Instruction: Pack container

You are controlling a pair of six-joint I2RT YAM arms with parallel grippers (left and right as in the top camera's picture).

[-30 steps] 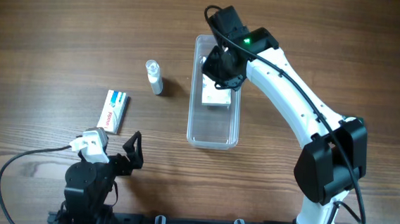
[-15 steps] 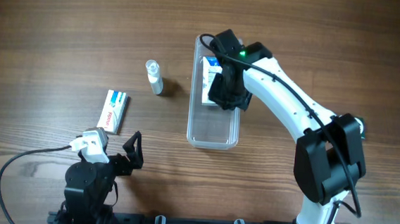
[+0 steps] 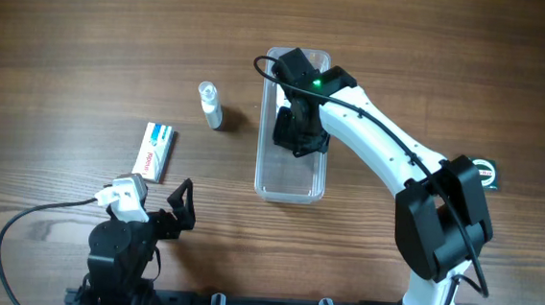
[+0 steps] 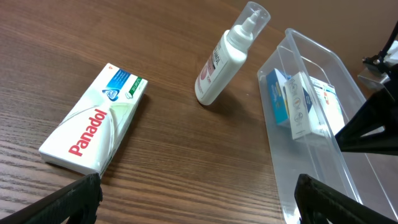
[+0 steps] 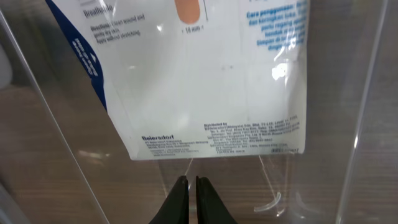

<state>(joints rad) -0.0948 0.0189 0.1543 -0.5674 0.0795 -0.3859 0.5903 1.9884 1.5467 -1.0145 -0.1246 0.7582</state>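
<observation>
Plainly: Panadol box (image 4: 93,127); Beiersdorf pkg (image 5: 199,81) in container (image 3: 290,178).

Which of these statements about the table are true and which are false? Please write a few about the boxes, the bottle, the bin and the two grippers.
1. The Panadol box lies inside the bin. False: it lies on the table, left of the bin.
2. The right gripper is shut, down in the bin. True.
3. The left gripper holds the bottle. False: it is open and empty, and the bottle stands on the table apart from it.
4. A small white box is already in the bin. True.
</observation>
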